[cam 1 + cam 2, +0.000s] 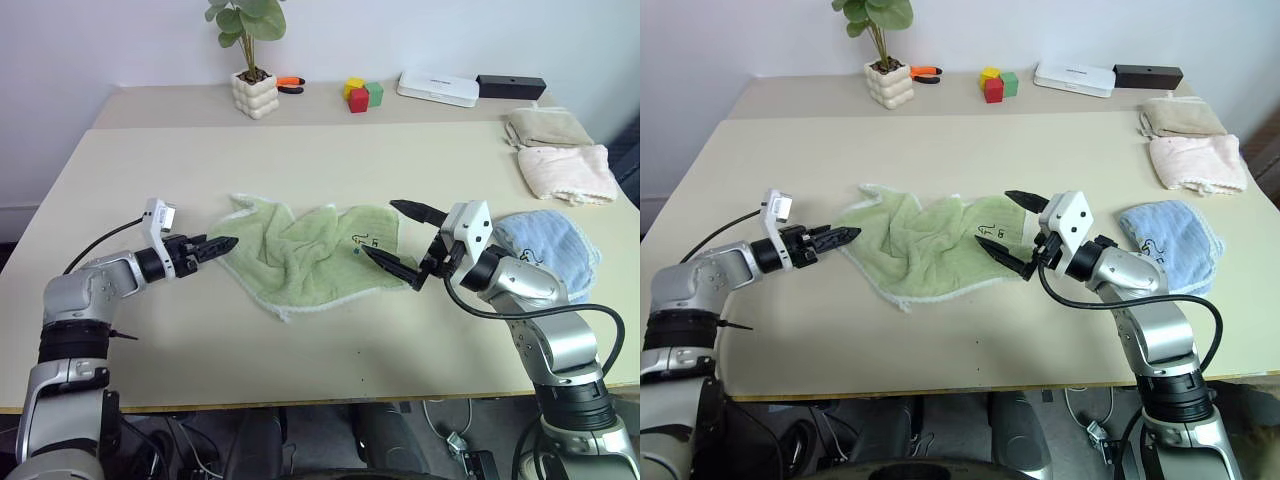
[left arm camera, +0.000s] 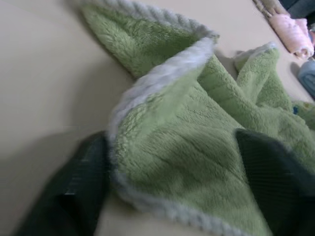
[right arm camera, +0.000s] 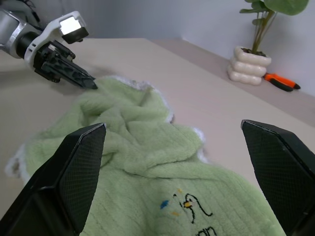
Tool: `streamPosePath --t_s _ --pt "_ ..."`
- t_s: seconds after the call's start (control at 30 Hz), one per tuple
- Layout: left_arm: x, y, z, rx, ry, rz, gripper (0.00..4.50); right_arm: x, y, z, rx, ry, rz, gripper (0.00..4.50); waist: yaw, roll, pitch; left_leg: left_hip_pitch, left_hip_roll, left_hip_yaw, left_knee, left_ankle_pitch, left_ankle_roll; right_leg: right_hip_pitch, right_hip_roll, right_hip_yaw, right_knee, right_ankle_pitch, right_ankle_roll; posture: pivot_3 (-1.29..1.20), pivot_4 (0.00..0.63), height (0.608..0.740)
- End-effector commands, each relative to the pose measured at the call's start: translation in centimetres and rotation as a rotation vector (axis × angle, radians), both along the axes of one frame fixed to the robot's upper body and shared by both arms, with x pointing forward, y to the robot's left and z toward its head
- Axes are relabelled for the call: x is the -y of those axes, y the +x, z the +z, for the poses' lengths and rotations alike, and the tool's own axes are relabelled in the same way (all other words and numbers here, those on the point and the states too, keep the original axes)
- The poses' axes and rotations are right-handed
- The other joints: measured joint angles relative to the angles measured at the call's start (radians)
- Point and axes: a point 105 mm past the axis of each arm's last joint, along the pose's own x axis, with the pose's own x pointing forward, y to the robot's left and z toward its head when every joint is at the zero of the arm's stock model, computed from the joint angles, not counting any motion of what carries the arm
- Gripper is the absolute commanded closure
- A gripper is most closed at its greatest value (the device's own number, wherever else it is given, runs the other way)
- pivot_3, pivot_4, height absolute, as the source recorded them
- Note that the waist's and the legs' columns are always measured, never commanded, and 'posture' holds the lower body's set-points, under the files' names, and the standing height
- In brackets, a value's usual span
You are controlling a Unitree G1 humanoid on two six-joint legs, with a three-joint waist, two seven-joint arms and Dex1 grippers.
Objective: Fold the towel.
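Observation:
The light green towel (image 1: 300, 262) lies crumpled in the middle of the table (image 1: 300, 160), with a whitish edge and a small dark printed mark (image 3: 189, 205) near its right end. My left gripper (image 1: 228, 242) is at the towel's left edge, low over the table. In the left wrist view its fingers (image 2: 78, 191) stand apart, and a raised fold of the towel (image 2: 197, 147) lies between them. My right gripper (image 1: 380, 228) hangs wide open over the towel's right end by the mark, with nothing between its fingers (image 3: 74, 172).
A light blue cloth (image 1: 545, 240) lies just behind my right arm. Pink (image 1: 565, 172) and beige (image 1: 545, 125) folded towels sit at the far right. Along the back stand a potted plant (image 1: 255, 92), an orange tool (image 1: 290, 84), coloured blocks (image 1: 362, 94), a white box (image 1: 437, 88) and a black box (image 1: 510, 86).

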Motion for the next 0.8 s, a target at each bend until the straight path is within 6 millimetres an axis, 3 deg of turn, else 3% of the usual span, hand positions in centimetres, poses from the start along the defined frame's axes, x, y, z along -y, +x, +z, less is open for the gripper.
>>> streamPosePath --t_s 0.03,0.13,0.17,0.3,0.43,0.6,0.7,0.8 --pt "0.0 0.1 0.2 -0.004 -0.021 -0.011 2.68 1.1 -0.4 1.6 0.068 -0.016 -0.028 0.0 0.0 0.0 0.0 0.0 0.0 0.0 0.0 0.0 0.0 0.0 0.0 0.0 0.0 0.0 0.0 0.0 0.15 0.74" --pt "-0.1 -0.1 0.7 0.004 -0.045 -0.01 4.24 2.1 -0.5 1.2 0.068 -0.074 -0.043 0.0 0.001 0.0 0.0 0.0 0.0 0.0 0.0 0.0 0.0 0.0 0.0 0.0 0.0 0.0 0.0 0.0 0.15 0.74" --pt "-0.3 -0.2 1.1 0.008 -0.053 -0.007 4.43 2.7 -0.7 0.8 0.061 -0.109 -0.045 0.0 0.001 0.0 0.0 0.0 0.0 0.0 0.0 0.0 0.0 0.0 0.0 0.0 0.0 0.0 0.0 0.0 0.15 0.74" --pt "-0.9 -0.4 2.7 0.035 -0.101 0.02 4.43 4.4 -2.7 -1.6 0.065 -0.386 0.013 0.0 0.003 0.0 0.0 -0.001 0.0 0.0 0.0 0.0 0.0 0.0 0.0 0.0 0.0 0.0 0.0 0.0 0.15 0.74" --pt "-1.2 -0.6 3.5 0.073 -0.111 0.068 4.43 4.5 -4.2 -1.7 0.135 -0.558 0.088 0.0 -0.002 0.0 0.0 0.0 0.0 0.0 0.0 0.0 0.0 0.0 0.0 0.0 -0.001 0.0 0.0 0.0 0.15 0.74" --pt "-1.0 -0.8 3.2 0.096 -0.099 0.09 4.43 6.3 -3.3 -3.5 0.368 -0.87 0.113 0.0 -0.001 -0.001 -0.001 0.001 0.0 0.001 0.0 0.0 0.0 0.001 0.0 0.001 -0.001 0.0 0.0 0.0 0.15 0.74" --pt "-0.8 -0.9 3.4 0.109 -0.094 0.086 4.43 6.3 -2.2 -4.1 0.566 -0.987 0.124 0.0 0.0 -0.002 0.0 0.001 0.0 0.001 0.0 0.0 0.0 0.001 0.0 0.001 -0.001 0.0 0.0 0.0 0.15 0.74" --pt "-0.6 -1.1 4.0 0.121 -0.092 0.08 4.43 6.3 -1.9 -5.9 0.659 -1.065 0.186 0.0 0.0 -0.002 0.0 0.001 0.0 0.001 0.0 0.0 -0.001 0.001 0.0 0.001 -0.001 0.0 0.0 0.0 0.15 0.74"
